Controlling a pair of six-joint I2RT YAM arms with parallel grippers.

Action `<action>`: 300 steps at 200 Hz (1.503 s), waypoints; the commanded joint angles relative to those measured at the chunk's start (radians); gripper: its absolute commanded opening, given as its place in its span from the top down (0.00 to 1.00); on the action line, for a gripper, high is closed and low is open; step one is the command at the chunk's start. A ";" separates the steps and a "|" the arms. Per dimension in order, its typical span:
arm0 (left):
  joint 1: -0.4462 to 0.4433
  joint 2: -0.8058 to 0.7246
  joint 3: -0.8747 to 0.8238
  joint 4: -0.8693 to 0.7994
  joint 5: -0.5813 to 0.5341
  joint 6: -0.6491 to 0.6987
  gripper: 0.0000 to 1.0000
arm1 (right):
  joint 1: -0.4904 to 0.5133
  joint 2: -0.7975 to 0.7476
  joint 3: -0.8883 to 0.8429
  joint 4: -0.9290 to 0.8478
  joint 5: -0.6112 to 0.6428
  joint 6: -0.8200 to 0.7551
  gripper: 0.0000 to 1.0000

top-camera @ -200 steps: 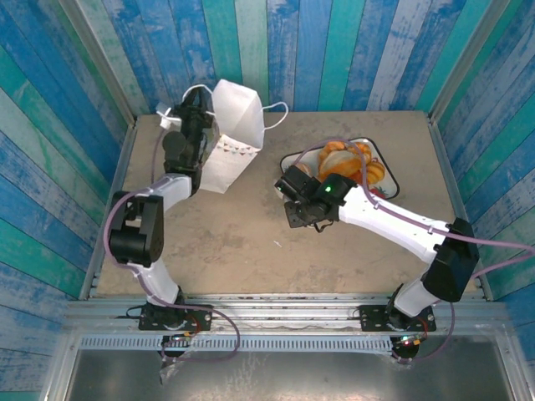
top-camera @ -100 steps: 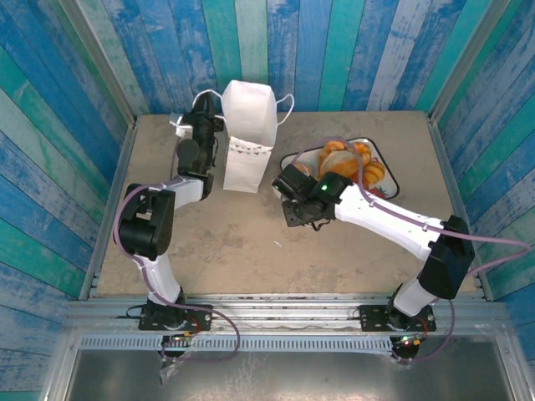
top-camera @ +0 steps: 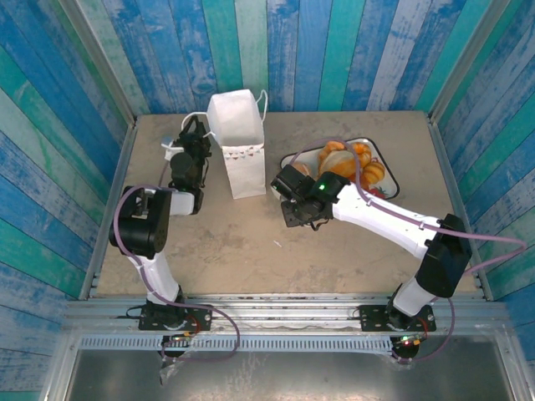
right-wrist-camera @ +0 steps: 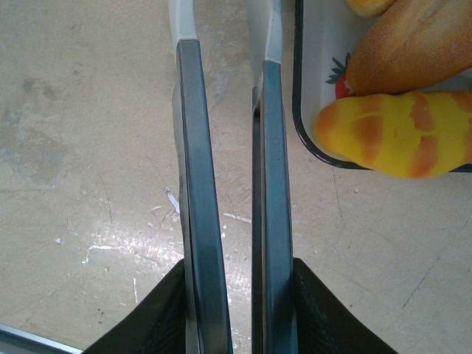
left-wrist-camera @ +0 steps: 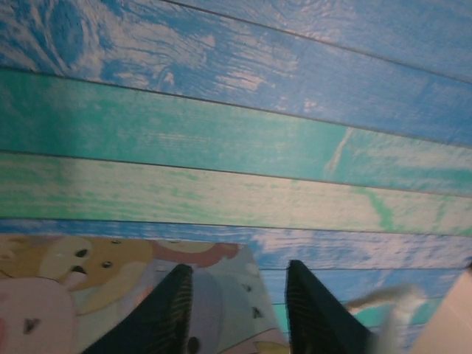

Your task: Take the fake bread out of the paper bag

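The left claw (left-wrist-camera: 240, 310) has its jaws apart with nothing between them. It sits just left of the paper bag (top-camera: 238, 154), aimed at the back wall (left-wrist-camera: 221, 110), and its arm is folded steeply up. The right claw (right-wrist-camera: 237, 221) holds a pair of tongs between its jaws. It points down at the tabletop (right-wrist-camera: 88, 147) just right of the bag, with its arm stretched long.

The fake bread (top-camera: 347, 159) lies heaped on a tray (top-camera: 393, 182) further right of the bag. I cannot tell whether any is inside the bag. The bread looks light, hard and glossy, so it is probably slippery and best pinched across a narrow waist. The bag looks thin and tippy, so steady it by its rim.
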 commanded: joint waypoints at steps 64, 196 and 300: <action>0.021 -0.160 0.053 -0.205 0.185 0.218 0.04 | 0.008 0.031 -0.035 0.040 0.004 0.017 0.66; 0.022 -0.567 -0.044 -0.712 0.244 0.460 0.06 | 0.107 0.076 -0.125 0.045 0.095 0.112 0.60; 0.020 -0.946 -0.164 -0.981 0.284 0.589 0.06 | 0.242 0.240 -0.178 0.058 0.165 0.251 0.45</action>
